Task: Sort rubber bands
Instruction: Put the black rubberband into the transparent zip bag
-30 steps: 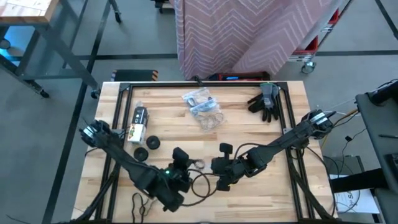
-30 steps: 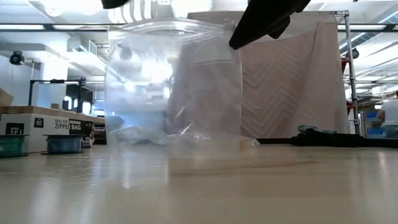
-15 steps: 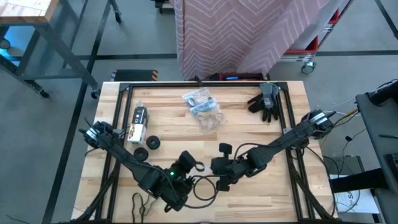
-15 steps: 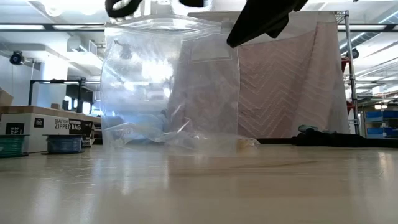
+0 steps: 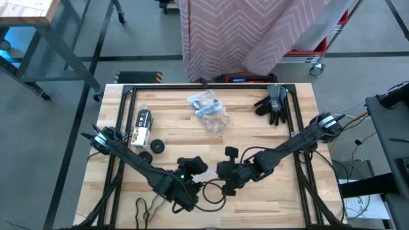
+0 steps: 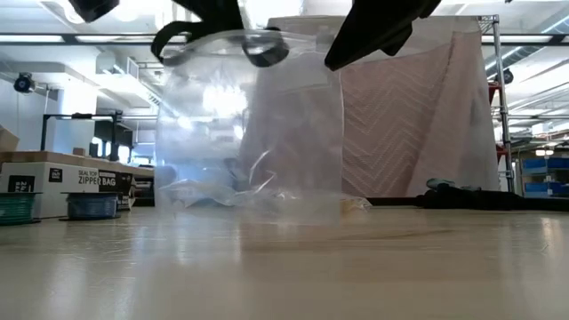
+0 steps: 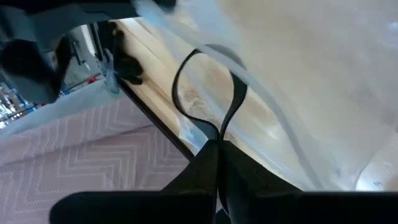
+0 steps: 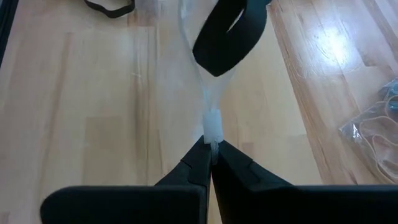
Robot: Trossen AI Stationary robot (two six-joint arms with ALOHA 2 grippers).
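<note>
As before, L gripper (image 7: 217, 146) nearer bag (image 6: 249, 133).

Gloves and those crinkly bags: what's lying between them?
Nothing. In the high view, only bare table shows between the gloves and the bags.

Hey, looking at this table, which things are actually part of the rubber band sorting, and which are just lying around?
Part of the job:
- black rubber band, pinched in the left gripper
- clear bag, held by its rim in the right gripper
- bagged bands at the far side

Just lying about:
- dark gloves
- small bottle
- round spools
</note>
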